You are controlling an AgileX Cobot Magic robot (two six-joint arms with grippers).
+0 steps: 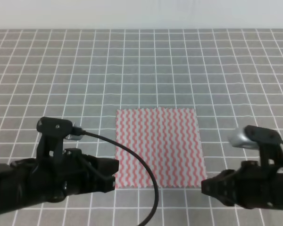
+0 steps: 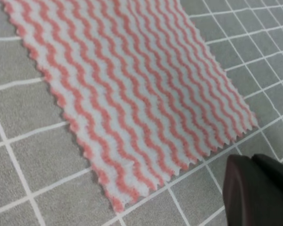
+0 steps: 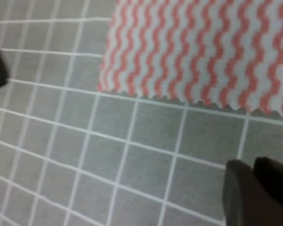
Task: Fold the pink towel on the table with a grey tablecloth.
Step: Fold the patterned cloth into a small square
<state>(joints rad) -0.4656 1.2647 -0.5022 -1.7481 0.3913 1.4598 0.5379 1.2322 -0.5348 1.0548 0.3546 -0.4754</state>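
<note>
The pink towel (image 1: 158, 147) lies flat and unfolded on the table with a grey tablecloth (image 1: 141, 66), a little below the centre of the exterior high frame, its wavy stripes running up and down and its near edge zigzag-cut. The left gripper (image 1: 114, 172) sits at the lower left of that frame, its tip just beside the towel's lower-left corner; the right gripper (image 1: 205, 186) sits at the lower right, its tip just beside the lower-right corner. Neither is seen touching the cloth.

In the left wrist view the towel (image 2: 132, 89) fills the upper middle, and only a dark finger (image 2: 254, 193) shows at the lower right (whether the jaws are spread or pressed together I cannot tell). The right wrist view is much the same: towel (image 3: 203, 52) across the top, dark fingers (image 3: 254, 197) at the lower right, jaw state unclear
</note>
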